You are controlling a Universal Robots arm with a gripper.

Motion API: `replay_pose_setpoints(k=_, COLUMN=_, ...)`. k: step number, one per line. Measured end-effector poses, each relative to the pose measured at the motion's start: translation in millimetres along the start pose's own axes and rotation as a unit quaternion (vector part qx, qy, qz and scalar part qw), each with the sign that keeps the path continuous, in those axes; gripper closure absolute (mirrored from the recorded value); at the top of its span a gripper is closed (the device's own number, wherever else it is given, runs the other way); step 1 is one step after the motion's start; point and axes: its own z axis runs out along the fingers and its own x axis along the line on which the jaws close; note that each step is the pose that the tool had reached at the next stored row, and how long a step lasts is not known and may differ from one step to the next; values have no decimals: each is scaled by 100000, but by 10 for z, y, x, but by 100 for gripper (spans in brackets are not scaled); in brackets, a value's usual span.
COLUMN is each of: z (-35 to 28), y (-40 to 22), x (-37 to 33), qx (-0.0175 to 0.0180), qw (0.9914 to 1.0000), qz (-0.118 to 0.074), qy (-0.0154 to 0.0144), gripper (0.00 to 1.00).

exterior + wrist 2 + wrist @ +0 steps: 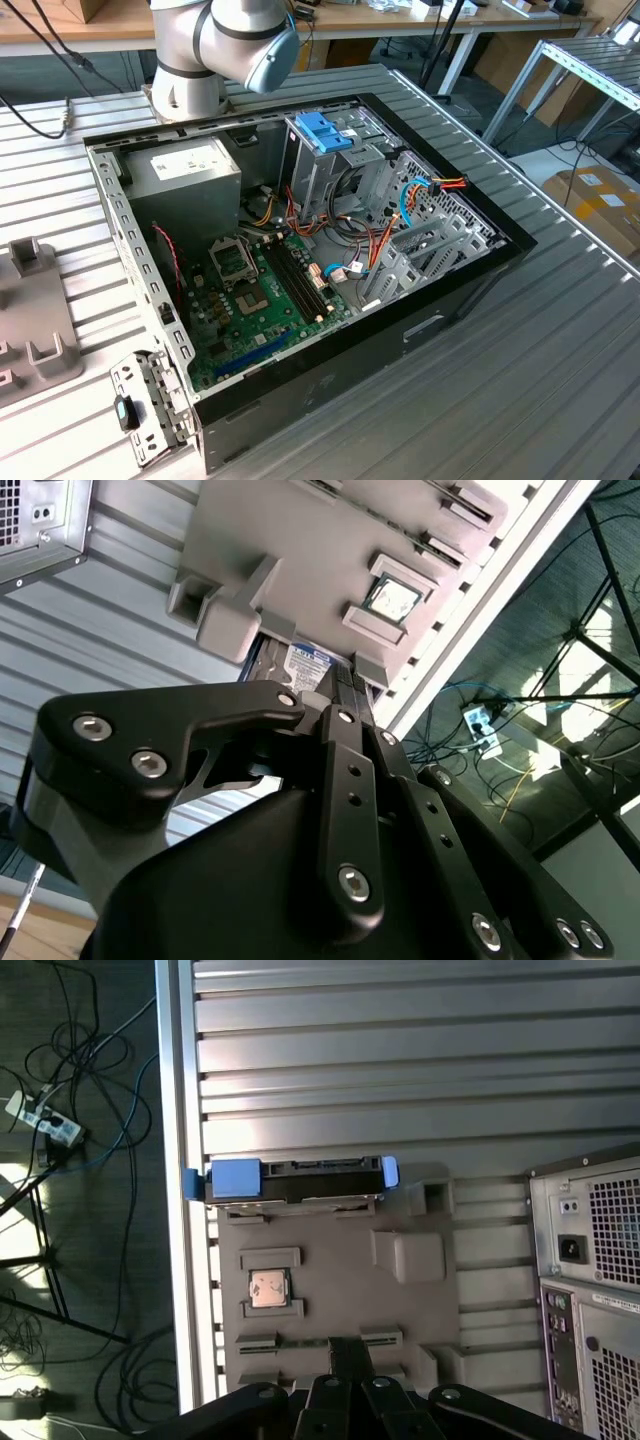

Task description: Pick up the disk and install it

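The gripper point(348, 1345) holds its two slim black fingers point(339, 1360) pressed narrowly together, with nothing clamped between them. In the second wrist view the fingers point(343, 695) show as two bars lying side by side. They hover above a grey moulded fixture point(410, 1300) that rests on a ribbed aluminium tabletop point(400, 1060).

Take the way the fingers point in the first wrist view as twelve o'clock. A small square processor chip point(268, 1288) sits in a pocket of the fixture at about eleven o'clock. Beyond it, near twelve o'clock at the fixture's far edge, the disk point(300, 1178) stands on its long edge in a slot, apart from the fingers. It is a dark drive in a bright blue carrier. At about two o'clock stands the vented back of a computer case point(590, 1280). At ten o'clock, past the tabletop's edge, cables point(90, 1110) trail over the floor.

In the exterior view the case point(400, 330) lies open on the tabletop with its motherboard point(250, 290) exposed. A blue clip point(325, 130) tops the metal drive cage point(310, 175). The arm's grey base point(200, 60) rises at eleven o'clock of the case, and the fixture point(40, 340) lies at nine o'clock.
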Motion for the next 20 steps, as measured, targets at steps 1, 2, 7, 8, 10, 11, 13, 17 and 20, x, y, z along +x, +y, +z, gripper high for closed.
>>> replay_pose_setpoints(k=1, z=0, y=2, x=2, qx=2, qw=100000, qz=-3, qy=1, gripper=89)
replay_pose_setpoints(k=2, z=0, y=3, x=3, qx=2, qw=100000, qz=-10, qy=4, gripper=89)
replay_pose_setpoints(k=7, z=0, y=4, x=9, qx=2, qw=100000, qz=-3, qy=2, gripper=89)
replay_pose_setpoints(k=8, z=-1, y=4, x=9, qx=1, qw=100000, qz=-4, qy=4, gripper=89)
replay_pose_setpoints(k=10, z=-1, y=4, x=10, qx=3, qw=100000, qz=-5, qy=3, gripper=89)
replay_pose_setpoints(k=11, z=0, y=4, x=10, qx=2, qw=100000, qz=-6, qy=1, gripper=89)
replay_pose_setpoints(k=13, z=-1, y=4, x=10, qx=1, qw=100000, qz=-61, qy=4, gripper=89)
replay_pose_setpoints(k=17, z=-1, y=4, x=10, qx=-4, qw=100000, qz=-306, qy=18, gripper=89)
replay_pose_setpoints(k=20, z=-1, y=4, x=10, qx=-17, qw=99997, qz=-810, qy=39, gripper=89)
